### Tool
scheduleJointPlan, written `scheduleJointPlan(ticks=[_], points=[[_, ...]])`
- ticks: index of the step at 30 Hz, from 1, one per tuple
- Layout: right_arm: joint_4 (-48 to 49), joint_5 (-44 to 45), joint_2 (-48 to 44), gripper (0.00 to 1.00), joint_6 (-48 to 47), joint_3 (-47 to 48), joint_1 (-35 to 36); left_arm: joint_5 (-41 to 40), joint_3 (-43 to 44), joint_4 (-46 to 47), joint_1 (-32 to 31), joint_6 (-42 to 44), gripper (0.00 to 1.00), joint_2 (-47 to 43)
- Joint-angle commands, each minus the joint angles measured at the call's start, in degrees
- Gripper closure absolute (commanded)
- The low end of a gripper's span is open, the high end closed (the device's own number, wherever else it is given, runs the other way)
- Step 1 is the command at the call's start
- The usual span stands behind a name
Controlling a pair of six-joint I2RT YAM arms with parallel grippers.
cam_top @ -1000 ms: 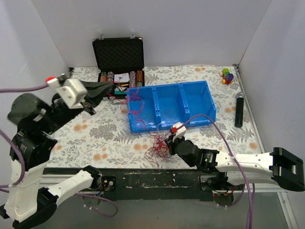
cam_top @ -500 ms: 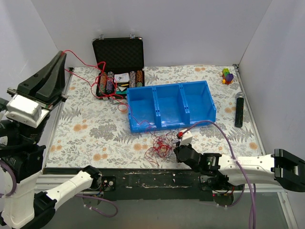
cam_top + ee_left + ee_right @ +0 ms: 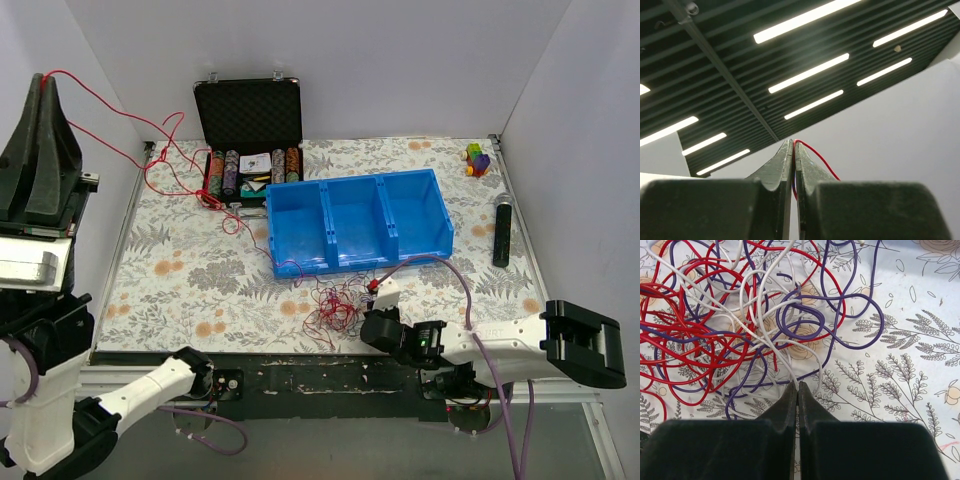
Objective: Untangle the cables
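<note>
Far left of the long blue three-bay plastic bin (image 3: 355,180), high above the table: left gripper (image 3: 44,82), jaws pressed together partway along a hair-thin red strand (image 3: 816,154). The strand slopes down, loops past the open black foam-lined case (image 3: 250,115) behind the bin's left end, passes the bin's left front corner and enters the knot.

Knot: a loose tangle of thin red, purple and white cables (image 3: 335,305), lying just in front of the bin's near wall.

Right of the knot, low: right gripper (image 3: 796,386), jaws pressed together, tips at the tangle's edge among white strands. Cannot tell whether one is caught.

Judgement: the step is drawing the red strand free. Pull slowly along its own line while the right side holds the knot from dragging. Watch for snags at the case and the bin corner. If loops cinch, give slack rather than tug.
</note>
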Motion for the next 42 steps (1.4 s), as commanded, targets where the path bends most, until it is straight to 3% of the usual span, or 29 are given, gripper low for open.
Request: scheduleJointPlan(ticks=[1, 4, 8, 12, 15, 17, 19, 23, 29, 36, 42], points=[[-6.64, -0.57, 3.6, 0.99, 5.19, 0.44, 0.38, -1.95, 1.01, 8.06, 0.3, 4.19, 1.0, 1.85], [-8.4, -0.05, 3.52, 0.99, 6.77, 0.96, 0.47, -1.69, 1.28, 9.1, 0.3, 5.77, 1.0, 2.38], [-9.54, 0.48, 2.29, 0.99, 7.91, 1.05, 0.47, -3.53, 0.92, 20.42, 0.39, 12.0, 1.0, 4.66], [-10.6, 0.48, 2.29, 0.99, 9.23, 0.96, 0.47, -5.73, 7.68, 22.38, 0.39, 14.56, 1.0, 8.97], [-11.04, 0.04, 2.46, 0.99, 9.33, 1.66, 0.47, -5.91, 10.94, 12.77, 0.39, 10.46, 1.0, 9.24], [-11.74, 0.04, 2.03, 0.99, 8.8, 2.72, 0.55, -3.11, 8.16, 4.66, 0.39, 6.93, 1.0, 6.79], [-12.44, 0.39, 0.89, 0.89, 7.48, 4.3, 0.64, -0.39, 2.36, 2.18, 0.39, 3.95, 1.0, 3.1], [-12.89, 1.53, -3.94, 0.54, 3.18, 7.02, 0.91, 0.86, -2.14, -2.4, 0.56, -0.72, 1.0, -0.08], [-13.41, 1.97, -11.24, 0.29, -3.15, 10.45, 0.99, 0.95, -2.85, -2.49, 0.57, -2.4, 1.0, -0.17], [-13.07, -0.83, -16.61, 0.15, -11.92, 16.59, 1.52, 5.86, -2.32, -14.07, 0.57, -7.91, 1.0, -1.13], [-8.05, -6.55, -15.12, 0.12, -24.41, 24.24, 1.96, 7.71, -9.0, -16.82, 0.65, -10.92, 1.0, -4.56]])
